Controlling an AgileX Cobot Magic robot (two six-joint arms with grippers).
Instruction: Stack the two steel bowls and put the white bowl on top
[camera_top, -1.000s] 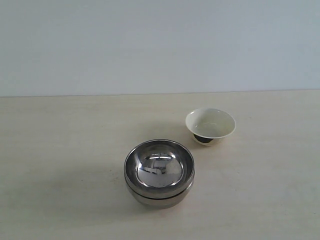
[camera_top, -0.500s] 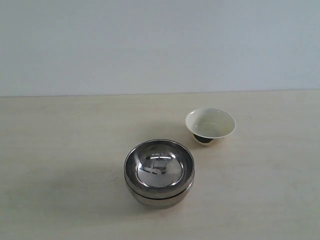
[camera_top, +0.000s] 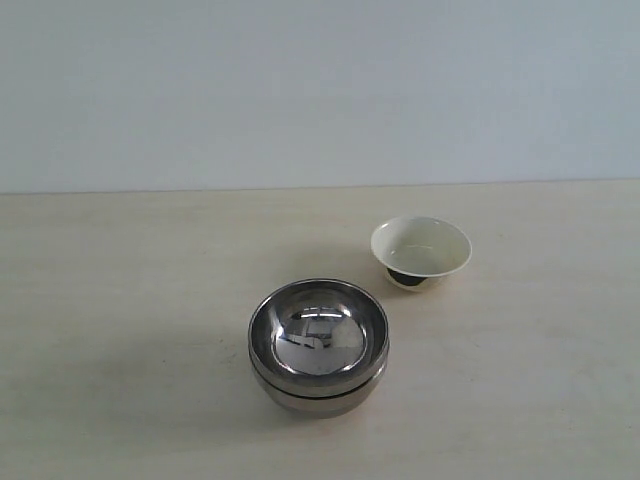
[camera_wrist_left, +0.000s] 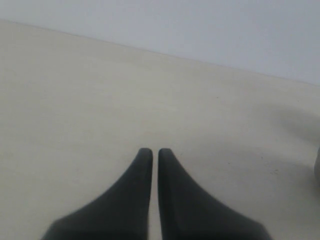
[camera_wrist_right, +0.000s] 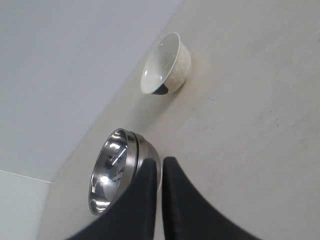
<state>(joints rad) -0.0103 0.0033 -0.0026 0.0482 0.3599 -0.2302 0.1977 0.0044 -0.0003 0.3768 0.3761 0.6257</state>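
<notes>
The two steel bowls are sitting nested one inside the other in the lower middle of the exterior frame, just left of centre; the upper bowl's rim is standing slightly above the lower one's, with a thin dark seam showing between them; the mirror-bright inside is reflecting pale patches of light. The white bowl is resting on its dark foot up and to the right of the stack, right of centre in the frame; it is standing clear of the steel pair, not touching them, with its cream inside facing up and a little towards the camera. Both are lying on a pale, faintly grained surface, which is filling the lower part of the frame; a plain light wall is taking up the upper part. In the left wrist view the left gripper is hanging over a bare stretch of the surface, its dark jaws lying together with only a hairline slit between them. In the right wrist view the right gripper is likewise showing its jaws drawn together, tips side by side; the stacked steel bowls are appearing just beside those tips, and the white bowl is sitting farther beyond, well apart from the gripper.
</notes>
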